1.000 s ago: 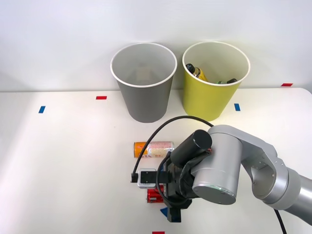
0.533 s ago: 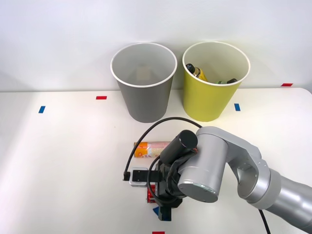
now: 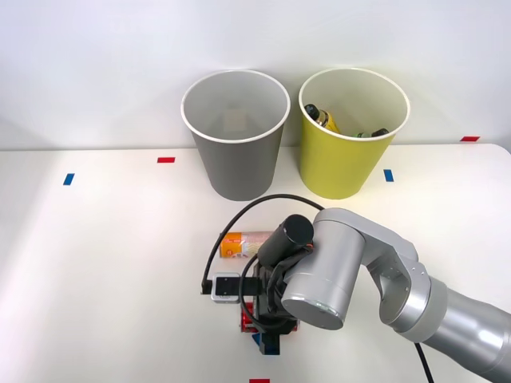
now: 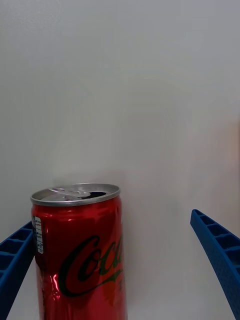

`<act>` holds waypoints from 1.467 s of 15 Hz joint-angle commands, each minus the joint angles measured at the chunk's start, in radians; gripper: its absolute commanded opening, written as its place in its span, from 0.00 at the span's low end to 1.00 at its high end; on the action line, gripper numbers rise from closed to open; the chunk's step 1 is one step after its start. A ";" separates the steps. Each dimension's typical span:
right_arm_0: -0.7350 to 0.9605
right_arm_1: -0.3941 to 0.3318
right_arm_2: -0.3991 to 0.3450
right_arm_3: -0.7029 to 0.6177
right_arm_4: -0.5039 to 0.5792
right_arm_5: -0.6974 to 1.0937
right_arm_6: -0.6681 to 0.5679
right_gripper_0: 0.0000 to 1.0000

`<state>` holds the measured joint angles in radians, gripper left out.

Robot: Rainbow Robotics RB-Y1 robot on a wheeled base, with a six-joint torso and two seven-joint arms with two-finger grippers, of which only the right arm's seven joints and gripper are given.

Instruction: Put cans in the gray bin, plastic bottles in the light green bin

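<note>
One camera sits above the arms, looking forward and down over the table (image 3: 96, 263). The other rides the wrist, close behind the gripper (image 4: 120, 280); both catch the red can (image 4: 80, 255).

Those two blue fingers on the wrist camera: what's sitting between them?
A red can lies between the fingers, close against one and apart from the other, with bare white table beyond. The jaws stand open.
</note>
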<state>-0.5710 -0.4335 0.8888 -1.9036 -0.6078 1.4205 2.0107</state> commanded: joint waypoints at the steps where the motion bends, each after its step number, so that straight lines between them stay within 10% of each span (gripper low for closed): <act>1: 0.000 -0.001 0.004 0.000 0.010 0.000 0.016 0.99; 6: 0.013 0.019 0.009 0.000 0.033 0.017 0.019 0.97; 8: 0.017 0.024 0.010 0.000 0.037 0.017 0.019 0.65; 10: 0.022 0.029 0.010 0.000 0.040 0.017 0.019 0.00; 22: 0.134 -0.031 -0.105 -0.040 -0.041 -0.252 0.034 0.00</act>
<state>-0.4550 -0.4429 0.8091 -1.9208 -0.6141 1.2185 2.0361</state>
